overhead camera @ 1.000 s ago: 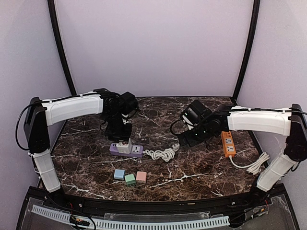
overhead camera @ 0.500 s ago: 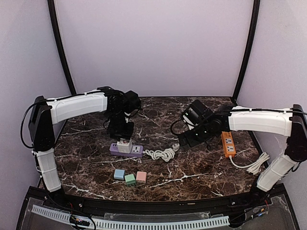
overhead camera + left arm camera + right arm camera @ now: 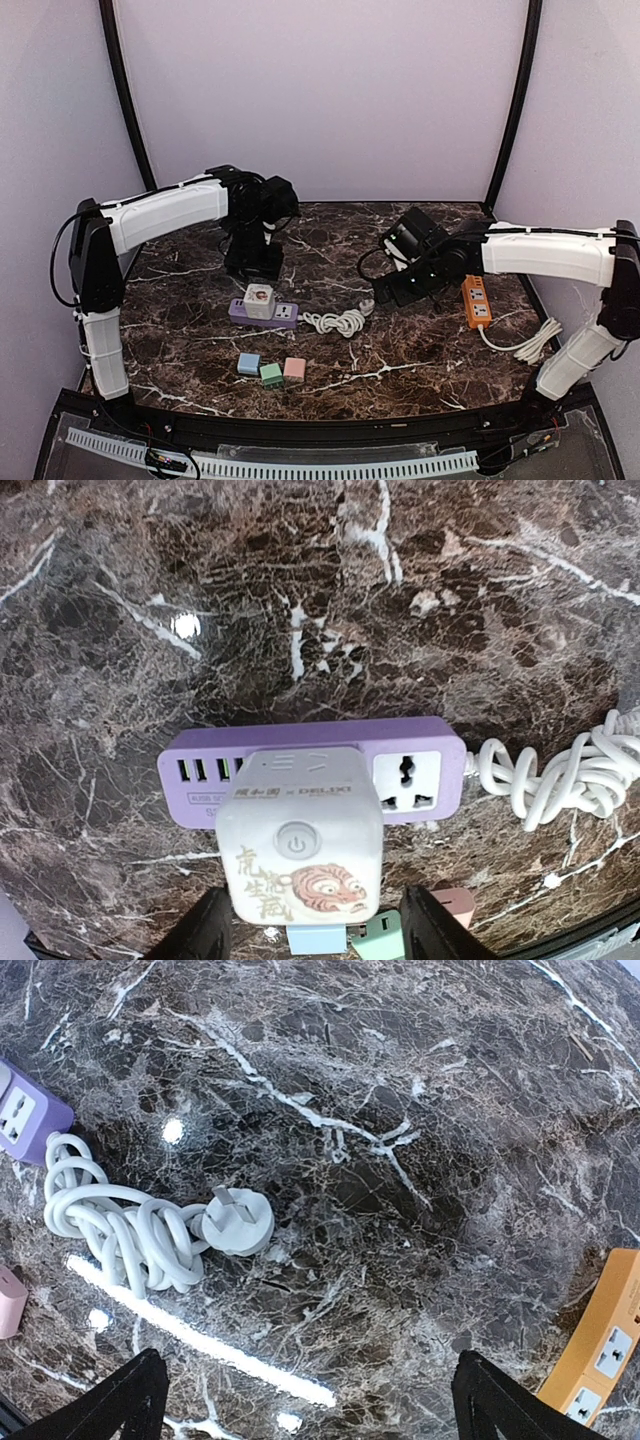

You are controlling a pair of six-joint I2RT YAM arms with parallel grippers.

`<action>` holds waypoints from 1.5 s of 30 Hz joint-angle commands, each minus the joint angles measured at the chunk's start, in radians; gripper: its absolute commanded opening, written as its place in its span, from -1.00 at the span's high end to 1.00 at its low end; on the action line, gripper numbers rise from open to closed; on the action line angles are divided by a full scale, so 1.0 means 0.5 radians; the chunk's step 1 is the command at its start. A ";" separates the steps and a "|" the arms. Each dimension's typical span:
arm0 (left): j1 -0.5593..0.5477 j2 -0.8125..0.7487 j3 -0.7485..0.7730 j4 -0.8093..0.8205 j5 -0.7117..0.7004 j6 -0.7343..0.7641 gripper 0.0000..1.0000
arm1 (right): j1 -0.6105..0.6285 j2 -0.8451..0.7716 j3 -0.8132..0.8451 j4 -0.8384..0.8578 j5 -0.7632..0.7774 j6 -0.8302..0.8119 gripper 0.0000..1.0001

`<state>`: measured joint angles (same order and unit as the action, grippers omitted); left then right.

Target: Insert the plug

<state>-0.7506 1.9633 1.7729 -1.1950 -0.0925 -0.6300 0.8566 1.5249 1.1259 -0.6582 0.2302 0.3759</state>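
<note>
While the left gripper [image 3: 318, 932] hangs open over the seated adapter [image 3: 298, 845], the open right gripper [image 3: 318, 1400] hovers nearest the white plug [image 3: 238, 1222], lying ahead-left.

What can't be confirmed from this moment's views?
Left wrist: the white adapter covers its own pins and the socket under it on the purple strip; how deep it sits is hidden.
Right wrist: the orange strip is cut off by the frame's right edge.
Top external: the adapter's print is too small to read.
</note>
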 commanded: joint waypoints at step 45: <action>-0.661 -0.761 -1.383 0.500 0.152 -0.280 -0.32 | 0.054 -0.246 -0.179 0.213 -0.358 -0.098 -0.97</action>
<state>-1.0859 1.5486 1.1221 -0.9966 -0.0601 -0.7914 0.8734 1.4044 1.0451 -0.5644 0.0578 0.3412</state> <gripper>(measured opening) 0.666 0.987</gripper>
